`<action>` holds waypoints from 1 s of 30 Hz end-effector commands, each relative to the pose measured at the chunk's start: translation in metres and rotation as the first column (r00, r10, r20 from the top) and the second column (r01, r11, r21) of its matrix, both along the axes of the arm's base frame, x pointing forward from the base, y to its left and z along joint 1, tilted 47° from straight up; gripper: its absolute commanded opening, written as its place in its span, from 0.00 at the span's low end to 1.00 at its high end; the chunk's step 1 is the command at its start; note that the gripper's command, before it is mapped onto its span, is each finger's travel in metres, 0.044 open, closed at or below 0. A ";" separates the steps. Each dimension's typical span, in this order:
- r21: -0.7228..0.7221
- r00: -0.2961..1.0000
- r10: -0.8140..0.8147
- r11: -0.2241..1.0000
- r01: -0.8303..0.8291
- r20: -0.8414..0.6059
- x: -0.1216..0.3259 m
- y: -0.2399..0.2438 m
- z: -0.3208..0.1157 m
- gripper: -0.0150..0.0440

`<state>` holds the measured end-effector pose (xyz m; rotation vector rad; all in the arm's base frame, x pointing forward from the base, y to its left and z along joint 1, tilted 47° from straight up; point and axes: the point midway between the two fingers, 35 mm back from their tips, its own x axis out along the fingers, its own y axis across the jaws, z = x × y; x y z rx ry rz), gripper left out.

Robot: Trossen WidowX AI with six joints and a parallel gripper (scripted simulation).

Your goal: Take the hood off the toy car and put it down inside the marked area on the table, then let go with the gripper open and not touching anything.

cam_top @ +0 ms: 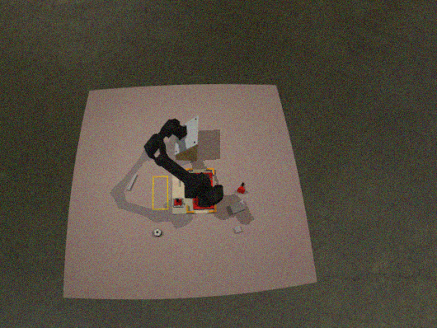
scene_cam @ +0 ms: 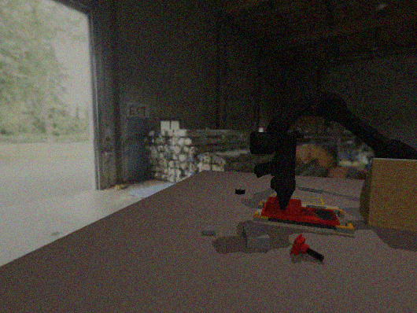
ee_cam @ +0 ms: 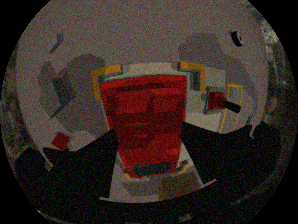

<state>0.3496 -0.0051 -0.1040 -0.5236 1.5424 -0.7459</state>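
Observation:
The red hood (scene_cam: pixel 324 216) (ee_cam: pixel 142 117) lies on the toy car, over the pale base with orange corner parts. My gripper (scene_cam: pixel 283 207) (ee_cam: pixel 148 127) points down at it, with one black finger on each long side, and is shut on the hood. No gap shows between the hood and the car. In the top view the arm hides the fingers and the hood's middle. The marked area, a yellow outline (cam_top: pixel 153 193) (ee_cam: pixel 235 85), lies flat on the table beside the pale base and holds nothing.
A red part with a black pin (cam_top: pixel 178 202) (ee_cam: pixel 216 101) stands on the base's side. A similar loose one (cam_top: pixel 241 189) (scene_cam: pixel 300 244), a grey block (cam_top: pixel 237 207) (scene_cam: pixel 256 238), a wheel (cam_top: pixel 155 232) (scene_cam: pixel 240 191) and a thin bar (cam_top: pixel 132 182) lie around. A large box (scene_cam: pixel 393 193) stands near the arm.

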 end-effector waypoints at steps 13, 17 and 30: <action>0.003 1.000 -0.004 1.000 0.004 0.004 0.002 0.008 0.007 0.25; 0.003 1.000 -0.004 1.000 0.004 0.004 0.002 0.010 0.009 0.25; 0.004 1.000 -0.004 1.000 0.004 0.004 0.003 0.016 0.015 0.25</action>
